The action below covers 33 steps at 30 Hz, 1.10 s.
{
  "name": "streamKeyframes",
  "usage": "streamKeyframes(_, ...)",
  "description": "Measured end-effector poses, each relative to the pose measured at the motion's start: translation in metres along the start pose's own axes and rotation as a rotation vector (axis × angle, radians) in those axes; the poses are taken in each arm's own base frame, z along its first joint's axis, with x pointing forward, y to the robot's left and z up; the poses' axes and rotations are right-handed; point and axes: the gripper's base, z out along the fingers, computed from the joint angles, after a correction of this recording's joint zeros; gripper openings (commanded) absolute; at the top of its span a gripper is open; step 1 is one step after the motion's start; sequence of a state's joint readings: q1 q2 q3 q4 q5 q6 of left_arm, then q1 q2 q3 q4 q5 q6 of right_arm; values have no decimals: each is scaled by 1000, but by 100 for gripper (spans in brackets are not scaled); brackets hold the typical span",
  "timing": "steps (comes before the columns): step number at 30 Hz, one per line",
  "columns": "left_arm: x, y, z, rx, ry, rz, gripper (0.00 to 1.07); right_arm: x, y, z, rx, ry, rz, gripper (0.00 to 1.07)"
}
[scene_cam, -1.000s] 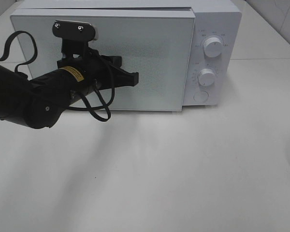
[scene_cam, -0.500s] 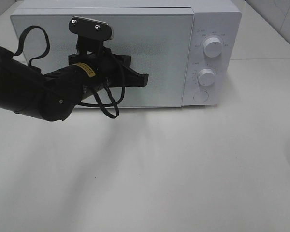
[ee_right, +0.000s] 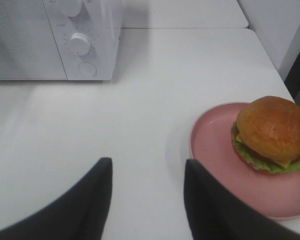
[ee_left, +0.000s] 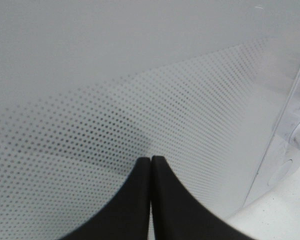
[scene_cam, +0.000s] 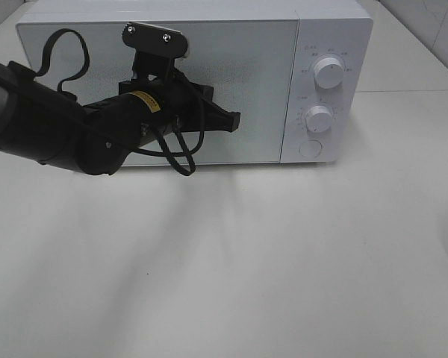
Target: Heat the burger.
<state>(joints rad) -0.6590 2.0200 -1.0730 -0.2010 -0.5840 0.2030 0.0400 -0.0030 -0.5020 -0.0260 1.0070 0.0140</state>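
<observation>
Yellow label (scene_cam: 141, 104) (text unreadable) on left claw (scene_cam: 234, 121) at microwave (scene_cam: 334, 97).

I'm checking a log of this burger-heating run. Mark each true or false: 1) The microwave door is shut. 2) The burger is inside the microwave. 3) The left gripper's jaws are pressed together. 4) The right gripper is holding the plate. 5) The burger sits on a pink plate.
1) The microwave door is shut: true, it sits flush with the front.
2) False: the burger is outside, on the table.
3) The left gripper has its jaws together: true, at the door.
4) False: the right gripper is open and empty, beside the plate, not touching it.
5) True.
</observation>
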Motion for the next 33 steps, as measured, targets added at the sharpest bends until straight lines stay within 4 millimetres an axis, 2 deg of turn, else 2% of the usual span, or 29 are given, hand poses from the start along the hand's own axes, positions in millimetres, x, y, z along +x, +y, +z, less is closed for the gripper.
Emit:
streamKeyframes(4, -5, 0, -2, 7, 10, 3, 1, 0, 0, 0, 0, 0, 0, 44)
streamKeyframes(6, -20, 2, -9, 17, 7, 7, 1, 0, 0, 0, 0, 0, 0, 44)
streamKeyframes(9, -25, 3, -10, 19, 1, 8, 1, 0, 0, 0, 0, 0, 0, 44)
streamKeyframes(11, -47, 7, -22, 26, -3, 7, 1, 0, 0, 0, 0, 0, 0, 44)
streamKeyframes(13, -51, 7, -24, 30, 3, 6, 1, 0, 0, 0, 0, 0, 0, 44)
streamKeyframes(17, -63, 3, -42, 74, 120, 6, 1, 0, 0, 0, 0, 0, 0, 44)
streamKeyframes(20, -63, 1, -46, 89, 157, 9, 1, 0, 0, 0, 0, 0, 0, 44)
streamKeyframes(22, -68, -4, -61, 128, 254, 14, 1, 0, 0, 0, 0, 0, 0, 44)
streamKeyframes(23, -68, -4, -61, 128, 254, 14, 1, 0, 0, 0, 0, 0, 0, 44)
streamKeyframes(25, -73, -12, -83, 183, 386, 24, 2, 0, 0, 0, 0, 0, 0, 44)
streamKeyframes(26, -73, -12, -83, 183, 386, 24, 2, 0, 0, 0, 0, 0, 0, 44)
streamKeyframes(28, -79, -17, -103, 222, 466, 37, 6, 0, 0, 0, 0, 0, 0, 44)
streamKeyframes(30, -80, -18, -109, 234, 497, 41, 9, 0, 0, 0, 0, 0, 0, 44)
streamKeyframes(31, -83, -18, -121, 251, 552, 45, 19, 0, 0, 0, 0, 0, 0, 44)
streamKeyframes(32, -83, -18, -121, 251, 552, 45, 19, 0, 0, 0, 0, 0, 0, 44)
streamKeyframes(33, -84, -17, -127, 258, 582, 45, 25, 0, 0, 0, 0, 0, 0, 44)
